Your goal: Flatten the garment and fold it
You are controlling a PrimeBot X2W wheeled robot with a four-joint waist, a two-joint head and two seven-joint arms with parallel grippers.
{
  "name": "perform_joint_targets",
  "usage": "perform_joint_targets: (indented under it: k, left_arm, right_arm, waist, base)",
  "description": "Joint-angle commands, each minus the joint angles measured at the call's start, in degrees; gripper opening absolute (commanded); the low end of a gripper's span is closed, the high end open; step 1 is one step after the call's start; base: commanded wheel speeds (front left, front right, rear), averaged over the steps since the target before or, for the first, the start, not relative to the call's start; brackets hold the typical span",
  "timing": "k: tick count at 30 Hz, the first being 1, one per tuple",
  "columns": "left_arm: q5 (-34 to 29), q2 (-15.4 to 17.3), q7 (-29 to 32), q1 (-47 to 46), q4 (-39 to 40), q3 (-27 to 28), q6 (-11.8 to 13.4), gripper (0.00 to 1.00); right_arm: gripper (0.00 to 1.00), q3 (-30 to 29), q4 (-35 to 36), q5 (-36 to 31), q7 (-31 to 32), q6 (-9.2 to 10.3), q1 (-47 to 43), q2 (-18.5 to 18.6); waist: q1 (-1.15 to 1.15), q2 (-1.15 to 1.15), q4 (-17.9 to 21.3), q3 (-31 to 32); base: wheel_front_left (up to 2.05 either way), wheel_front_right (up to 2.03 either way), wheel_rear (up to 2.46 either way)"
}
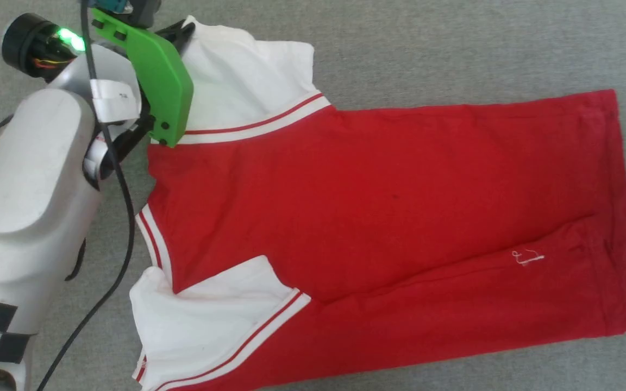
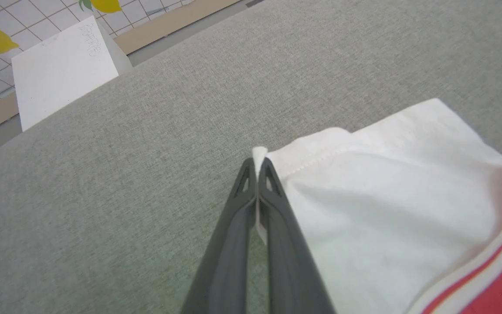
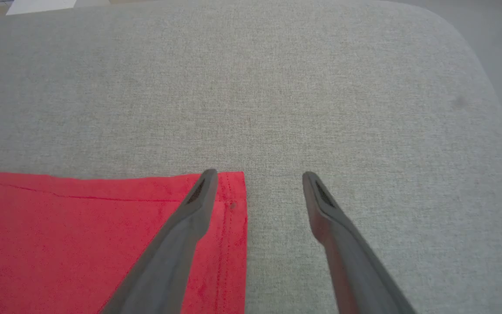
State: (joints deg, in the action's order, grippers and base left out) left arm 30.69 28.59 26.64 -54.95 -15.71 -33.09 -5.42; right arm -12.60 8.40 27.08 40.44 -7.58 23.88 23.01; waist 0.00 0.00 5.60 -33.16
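A desk [image 1: 454,49] covered in grey woven cloth lies under my head camera, and past its far left edge the left wrist camera picks up a white card [image 2: 63,69] on a tiled floor. The garment [image 1: 373,206] is spread across the desk with its neck end to the left and its hem to the right. The red side facing up has a small white stitched mark, and a long crease runs along its near right part. One white sleeve [image 1: 248,70] with striped trim points to the far left, and the other sleeve [image 1: 204,320] lies at the near left. My left gripper [image 2: 257,163] is at the outer corner of the far sleeve. It is closed tight on the sleeve's edge, with a sliver of white cloth pinched between the tips. A green bracket [image 1: 161,81] on that wrist covers part of the sleeve from above. My right gripper [image 3: 257,176] is at the far right corner of the hem, spread wide and holding nothing. One finger is over the red cloth and the other over bare desk; neither touches down.
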Motion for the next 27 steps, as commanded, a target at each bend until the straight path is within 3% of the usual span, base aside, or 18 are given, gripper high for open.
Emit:
perform_joint_targets:
  k: [1,10,11,12,14,20,27]
  left_arm:
    - [0.0,-0.4,-0.4,-0.1,0.2,-0.3,0.3,0.00]
    - [0.2,-2.3,-1.6,-0.8,-0.6,-1.0,0.6,0.00]
    - [0.2,-2.6,-1.7,-0.8,-0.8,-1.1,0.7,0.00]
    - [0.2,-2.7,-1.8,-0.8,-0.9,-1.2,0.7,0.00]
    - [0.4,-3.0,-2.0,-0.9,-1.4,-1.4,0.6,0.00]
    - [0.9,-3.1,-3.8,-0.6,-2.5,-1.2,0.5,0.00]
    - [3.7,-2.6,-11.1,3.2,-0.1,2.8,1.7,0.00]
  right_arm:
    - [1.00,0.3,-0.8,0.3,0.5,0.09,1.0,0.0]
    - [1.00,1.9,-6.3,-0.9,0.9,0.09,2.3,-0.2]
    - [0.89,2.2,-7.0,-0.9,1.1,0.09,2.5,-0.1]
    - [0.50,2.3,-7.5,-0.9,1.3,0.09,2.7,-0.2]
    - [0.00,2.6,-8.7,-0.9,1.7,0.09,3.2,-0.3]
    - [0.00,3.3,-9.7,-1.1,0.8,0.09,3.6,0.4]
    - [0.00,3.0,-8.4,-0.1,-2.8,0.09,1.7,0.9]
  waist:
    - [0.00,0.00,-0.9,-0.9]
    - [0.00,0.00,-3.0,-2.2]
    - [0.00,0.00,-3.2,-2.3]
    - [0.00,0.00,-3.3,-2.3]
    - [0.00,0.00,-3.4,-2.3]
    - [0.00,0.00,-3.6,-0.8]
    - [0.00,0.00,-3.6,4.0]
  base:
    - [0.00,0.00,0.00]
    - [0.00,0.00,0.00]
    - [0.00,0.00,0.00]
    - [0.00,0.00,0.00]
    - [0.00,0.00,0.00]
    - [0.00,0.00,0.00]
    - [0.00,0.00,0.00]
